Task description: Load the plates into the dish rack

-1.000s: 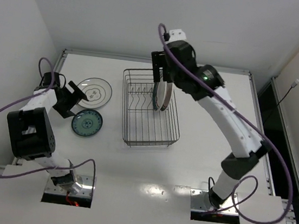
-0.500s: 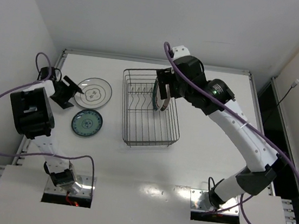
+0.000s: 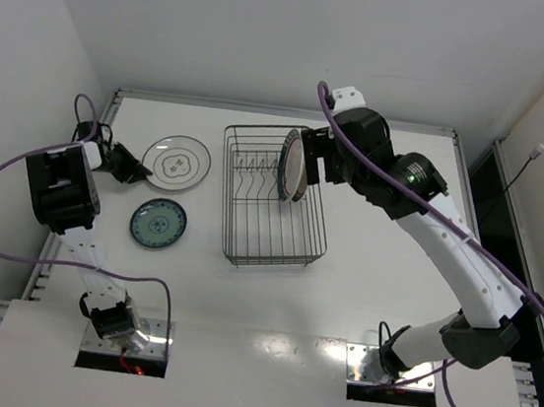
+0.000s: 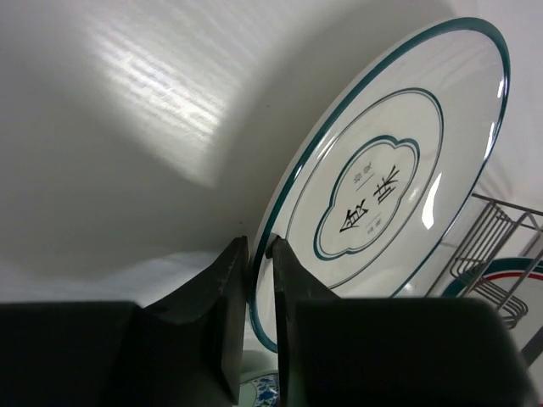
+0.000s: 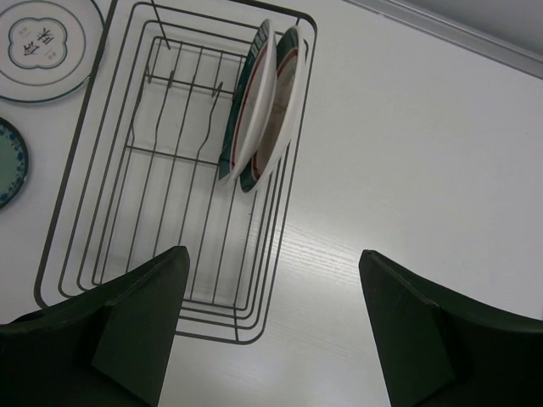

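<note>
A whitish plate with a dark centre mark lies at the table's back left. My left gripper is shut on its near-left rim. A smaller patterned teal plate lies flat in front of it. Two white plates with green-and-red rims stand upright in the far right part of the dish rack. My right gripper hangs open above the rack's right side, with nothing between its fingers.
A row of upright prongs to the left of the two standing plates holds nothing. A raised rail runs along the table's far edge, and walls close in at the left and back.
My left gripper has swung back and shut on the marked plate's rim. The right arm has moved a little to the right and toward the front, still near the two plates in the rack.
</note>
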